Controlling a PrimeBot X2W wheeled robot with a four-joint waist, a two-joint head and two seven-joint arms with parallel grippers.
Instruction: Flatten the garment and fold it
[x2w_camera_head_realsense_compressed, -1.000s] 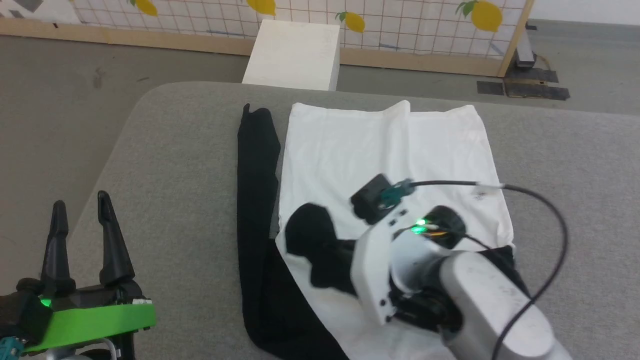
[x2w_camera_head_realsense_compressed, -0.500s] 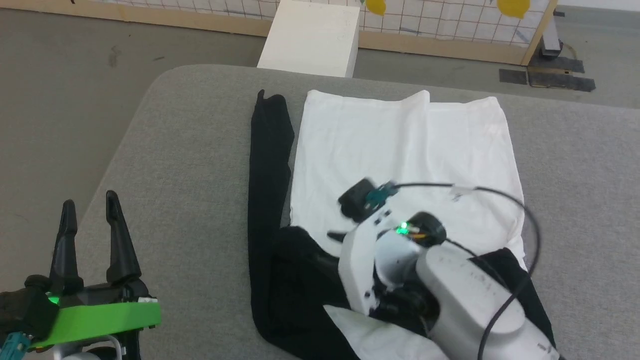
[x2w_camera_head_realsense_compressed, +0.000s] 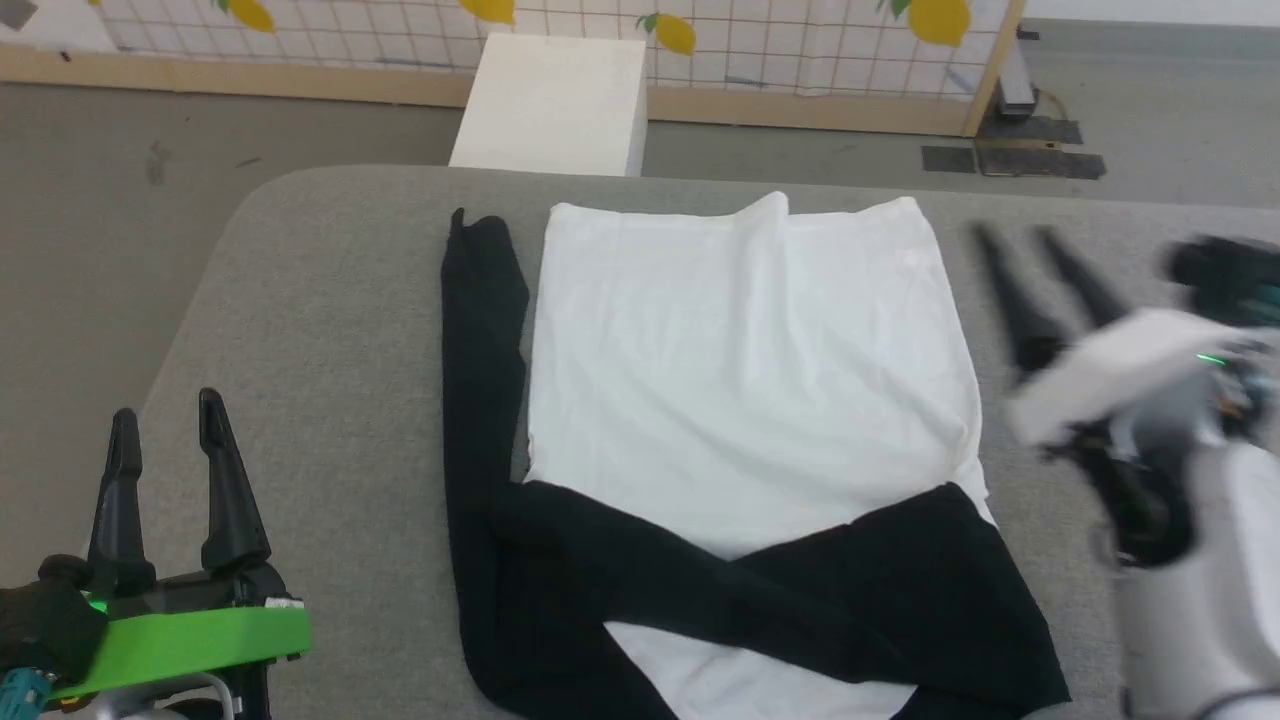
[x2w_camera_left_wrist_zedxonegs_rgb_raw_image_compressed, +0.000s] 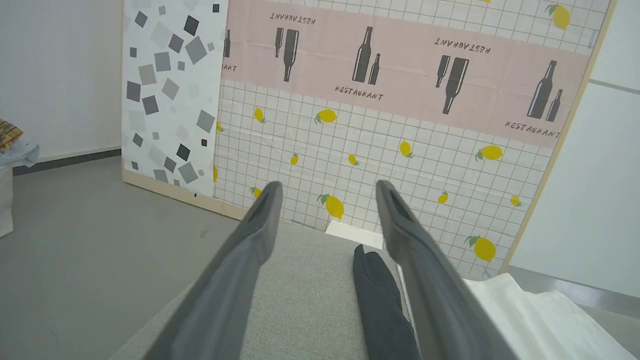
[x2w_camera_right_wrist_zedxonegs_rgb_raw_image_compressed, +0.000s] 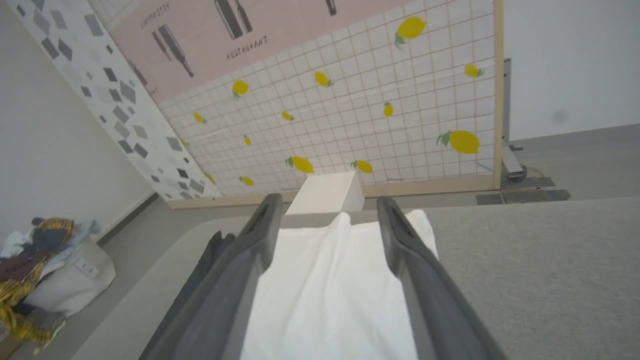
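The garment (x2w_camera_head_realsense_compressed: 740, 350) lies on the grey table (x2w_camera_head_realsense_compressed: 330, 330), white body spread flat toward the far edge. One black sleeve (x2w_camera_head_realsense_compressed: 480, 330) runs straight along its left side; the other black sleeve (x2w_camera_head_realsense_compressed: 780, 585) is folded across the near part. My right gripper (x2w_camera_head_realsense_compressed: 1030, 245) is open and empty, lifted beside the garment's right edge and motion-blurred. In the right wrist view its fingers (x2w_camera_right_wrist_zedxonegs_rgb_raw_image_compressed: 245, 270) frame the white cloth (x2w_camera_right_wrist_zedxonegs_rgb_raw_image_compressed: 325, 290). My left gripper (x2w_camera_head_realsense_compressed: 165, 425) stands open and empty at the table's near left corner, and in the left wrist view the sleeve shows between its fingers (x2w_camera_left_wrist_zedxonegs_rgb_raw_image_compressed: 240, 265).
A white box (x2w_camera_head_realsense_compressed: 550, 105) stands on the floor just beyond the table's far edge, before a lemon-patterned panel (x2w_camera_head_realsense_compressed: 700, 40). A basket heaped with clothes (x2w_camera_right_wrist_zedxonegs_rgb_raw_image_compressed: 45, 265) sits on the floor at far left in the right wrist view. Bare grey table surrounds the garment.
My right gripper let go of the black sleeve, opened, and swung off the garment to its right side. The sleeve now lies across the near part. The head camera shifted; the left gripper stayed put.
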